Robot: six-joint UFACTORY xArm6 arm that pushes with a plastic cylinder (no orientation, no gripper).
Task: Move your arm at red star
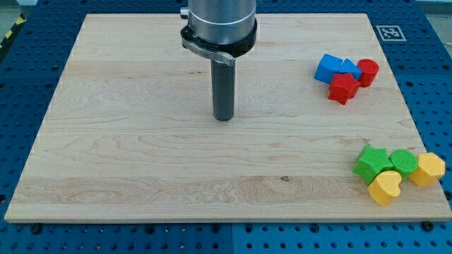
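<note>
The red star (343, 88) lies near the view's right edge, in the upper right part of the wooden board (141, 162). It touches a blue block (328, 67), a small blue triangle (349, 68) and a red cylinder (367, 71) above it. My tip (224, 118) stands near the board's middle, well to the left of the red star and a little lower in the view, touching no block.
At the lower right sit a green star (371, 161), a green cylinder-like block (404, 161), a yellow hexagon (428, 169) and a yellow heart (385, 188). A fiducial tag (390, 32) marks the board's top right corner.
</note>
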